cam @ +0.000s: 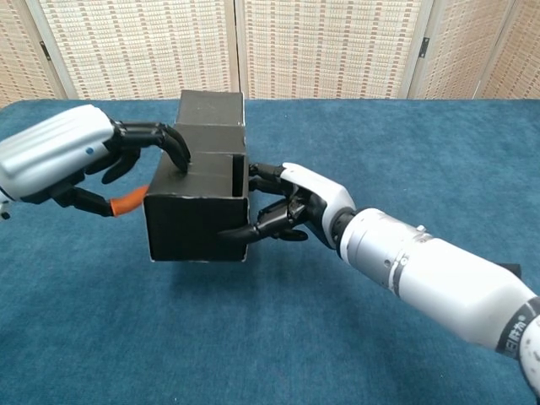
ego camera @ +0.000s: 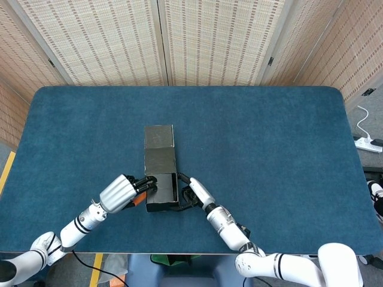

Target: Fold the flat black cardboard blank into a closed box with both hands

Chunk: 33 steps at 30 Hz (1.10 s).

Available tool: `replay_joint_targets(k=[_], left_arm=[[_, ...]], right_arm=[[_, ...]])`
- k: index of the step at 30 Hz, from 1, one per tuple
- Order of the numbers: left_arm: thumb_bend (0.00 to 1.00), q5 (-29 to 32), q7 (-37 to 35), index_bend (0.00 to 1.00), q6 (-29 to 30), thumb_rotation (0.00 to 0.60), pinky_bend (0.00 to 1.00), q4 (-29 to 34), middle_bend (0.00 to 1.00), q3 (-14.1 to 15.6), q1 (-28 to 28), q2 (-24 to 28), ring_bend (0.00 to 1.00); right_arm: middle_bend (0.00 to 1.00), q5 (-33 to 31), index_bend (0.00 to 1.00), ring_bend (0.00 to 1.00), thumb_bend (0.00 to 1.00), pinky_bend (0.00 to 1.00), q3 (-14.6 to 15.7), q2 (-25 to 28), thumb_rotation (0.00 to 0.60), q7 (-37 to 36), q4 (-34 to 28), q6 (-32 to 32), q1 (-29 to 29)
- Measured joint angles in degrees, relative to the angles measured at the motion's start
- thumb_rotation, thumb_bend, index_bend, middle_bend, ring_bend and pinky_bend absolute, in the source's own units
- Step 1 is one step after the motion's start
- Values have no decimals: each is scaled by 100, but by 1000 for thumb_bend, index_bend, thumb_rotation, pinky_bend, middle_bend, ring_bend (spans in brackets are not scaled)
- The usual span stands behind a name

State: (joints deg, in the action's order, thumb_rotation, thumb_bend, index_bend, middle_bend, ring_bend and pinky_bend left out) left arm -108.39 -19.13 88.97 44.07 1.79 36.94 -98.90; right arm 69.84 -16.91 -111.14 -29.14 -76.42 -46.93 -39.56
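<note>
— Is the far side of the black cardboard box (cam: 198,224) showing anywhere?

— No; its own walls are hiding it, and its underside too. Whether it is touching the blue felt surface (cam: 278,354) is unclear.

— And the left hand (cam: 59,156)?

— The chest view's left edge is cutting it off at the wrist. Its fingers (cam: 173,143) are covering part of the box top.

— The right hand (cam: 299,207)?

— Its palm is facing the box, so it stays unseen, and the picture's right edge is cropping the arm.

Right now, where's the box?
Head view: the box sits near the table's front edge, left of centre, between the left hand and right hand.
</note>
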Motion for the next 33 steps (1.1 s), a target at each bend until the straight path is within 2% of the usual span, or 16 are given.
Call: replay_joint_targets(k=[8,14,24,33], left_arm=[[364,-40,-51,424,-26,600,861,-950,421,205,69,-508,797],[364,-36,94,435,-297,600,855,-1522,422,422,99,-819,797],[364,79,383,482,-648,600,851,-1467,465,608,108,-804,797],[365,109,788,667,-711,600,852,-1253,650,702,140,-712,797]], right_arm=[[606,366,532,791,239,1000,157,-371,600,-155,841,-102,-105],[606,698,532,791,239,1000,305,-703,600,-404,1526,-240,-186],[606,1021,532,791,240,1000,520,-979,600,-708,2037,-493,-200],[606,1111,532,791,239,1000,607,-1033,600,-758,2074,-629,-139]])
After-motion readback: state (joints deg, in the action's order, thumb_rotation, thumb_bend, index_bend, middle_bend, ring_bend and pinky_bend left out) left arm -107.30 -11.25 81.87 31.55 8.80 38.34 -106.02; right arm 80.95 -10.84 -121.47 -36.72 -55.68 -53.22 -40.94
